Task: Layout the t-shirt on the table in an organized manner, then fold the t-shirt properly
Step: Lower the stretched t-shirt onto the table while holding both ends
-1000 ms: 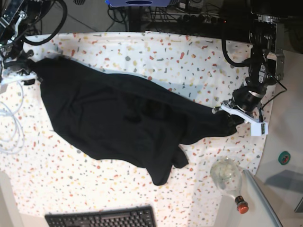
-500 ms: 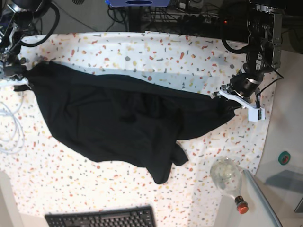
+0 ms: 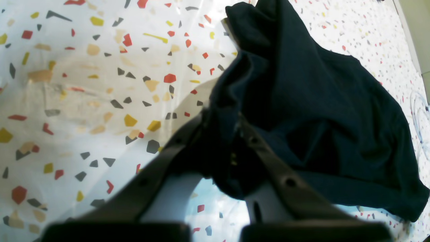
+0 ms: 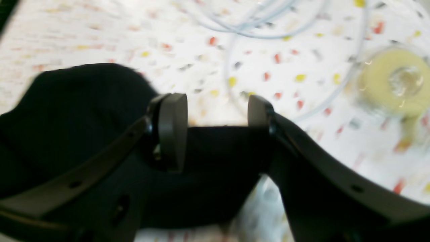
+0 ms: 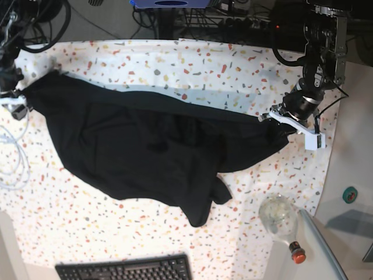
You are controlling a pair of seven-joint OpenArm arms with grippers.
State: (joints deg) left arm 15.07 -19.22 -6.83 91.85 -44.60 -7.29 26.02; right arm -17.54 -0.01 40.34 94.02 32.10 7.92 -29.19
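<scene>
The right tool [image 4: 216, 111], at nine o'clock in the base view, has been opened within the last second: its fingers [image 4: 173, 129] are parted, with black cloth lying slack between them. Whether the cloth is touched cannot be told. The t-shirt [image 5: 151, 154] has been drawn out further across the table [image 5: 192, 64] than a second ago, its upper edge now a near-straight line. It lies spread but rumpled, a fold trailing toward six o'clock. The left tool [image 3: 223, 134], at three o'clock, is clamped on the garment's edge. The layout step is judged near its end; folding is not begun.

Counted: one t-shirt, two tools, one keyboard [image 5: 125, 269], one bottle [image 5: 280, 224].
</scene>
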